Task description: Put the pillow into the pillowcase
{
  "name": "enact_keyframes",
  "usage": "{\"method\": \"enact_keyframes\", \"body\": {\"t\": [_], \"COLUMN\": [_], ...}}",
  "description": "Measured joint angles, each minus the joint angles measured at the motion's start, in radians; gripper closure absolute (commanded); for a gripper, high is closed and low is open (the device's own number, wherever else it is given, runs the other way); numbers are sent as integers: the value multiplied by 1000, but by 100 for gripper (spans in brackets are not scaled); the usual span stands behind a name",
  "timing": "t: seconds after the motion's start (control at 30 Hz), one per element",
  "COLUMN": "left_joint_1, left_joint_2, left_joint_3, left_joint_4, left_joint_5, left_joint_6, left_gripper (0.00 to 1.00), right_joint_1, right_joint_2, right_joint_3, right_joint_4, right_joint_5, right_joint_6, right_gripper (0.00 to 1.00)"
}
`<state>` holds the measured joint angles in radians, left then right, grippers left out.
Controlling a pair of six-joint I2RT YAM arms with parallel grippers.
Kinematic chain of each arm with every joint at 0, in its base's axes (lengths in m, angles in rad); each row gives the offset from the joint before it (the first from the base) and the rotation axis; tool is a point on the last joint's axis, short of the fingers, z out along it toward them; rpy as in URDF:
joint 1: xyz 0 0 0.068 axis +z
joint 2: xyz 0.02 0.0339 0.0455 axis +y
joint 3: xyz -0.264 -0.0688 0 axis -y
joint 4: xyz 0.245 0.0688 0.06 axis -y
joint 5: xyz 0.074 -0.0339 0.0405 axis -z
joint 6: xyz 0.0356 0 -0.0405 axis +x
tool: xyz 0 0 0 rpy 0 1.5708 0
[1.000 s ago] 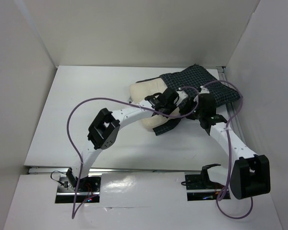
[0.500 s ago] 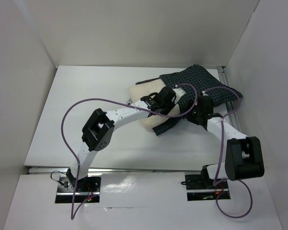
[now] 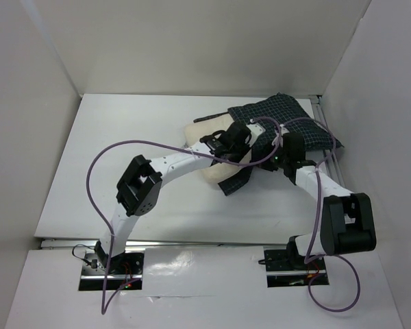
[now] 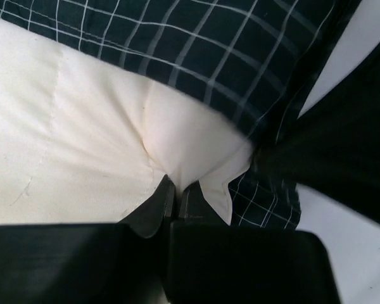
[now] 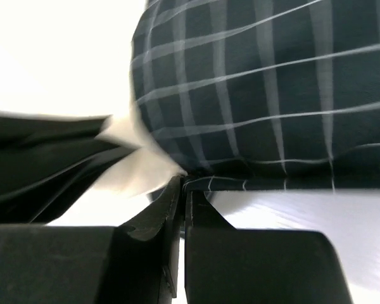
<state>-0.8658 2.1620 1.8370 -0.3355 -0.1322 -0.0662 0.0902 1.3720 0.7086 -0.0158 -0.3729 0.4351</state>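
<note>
The cream pillow (image 3: 200,132) lies at the table's back middle, its right part under the dark navy checked pillowcase (image 3: 288,115). My left gripper (image 3: 241,139) sits at the case's mouth. In the left wrist view it (image 4: 175,188) is shut on a pinch of pillow (image 4: 82,126) cloth, with the pillowcase (image 4: 228,57) draped just beyond. My right gripper (image 3: 285,152) is close beside it. In the right wrist view it (image 5: 183,182) is shut on the lower hem of the pillowcase (image 5: 266,95), and a cream corner of pillow (image 5: 139,171) sticks out at its left.
White walls enclose the table on three sides. A metal rail (image 3: 323,120) runs along the right edge beside the pillowcase. Purple cables (image 3: 96,175) loop off both arms. A flap of checked cloth (image 3: 236,179) hangs toward the front of the pillow.
The right arm has folded back, and its jaws, open a moment ago, have shut on the pillowcase hem. The left gripper has stayed shut on the pillow and shifted only slightly.
</note>
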Motion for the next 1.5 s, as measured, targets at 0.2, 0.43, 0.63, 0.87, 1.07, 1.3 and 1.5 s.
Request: {"method": "enact_keyframes", "body": {"t": [0.2, 0.43, 0.63, 0.87, 1.07, 1.3, 1.5], "left_joint_1": [15, 46, 62, 64, 101, 135, 210], "left_joint_2": [0, -25, -75, -166, -218, -337, -405], "left_joint_3": [106, 145, 121, -50, -117, -192, -193], "left_joint_4": [-50, -65, -133, -66, -110, -73, -53], "left_joint_5": [8, 6, 56, 67, 60, 61, 58], "left_joint_6": [-35, -104, -129, -174, -177, -224, -257], "left_gripper": [100, 100, 100, 84, 0, 0, 0], "right_joint_1": [-23, 69, 105, 144, 174, 249, 240], "right_joint_2": [-4, 68, 85, 96, 75, -184, -169], "right_joint_3": [54, 144, 175, 177, 184, 216, 321], "right_joint_4": [26, 27, 23, -35, -133, -251, -323], "right_joint_5": [-338, -664, -778, -785, -746, -351, 58], "right_joint_6": [-113, -311, -344, -381, -407, -345, -249], "right_gripper": [100, 100, 100, 32, 9, 2, 2]}}
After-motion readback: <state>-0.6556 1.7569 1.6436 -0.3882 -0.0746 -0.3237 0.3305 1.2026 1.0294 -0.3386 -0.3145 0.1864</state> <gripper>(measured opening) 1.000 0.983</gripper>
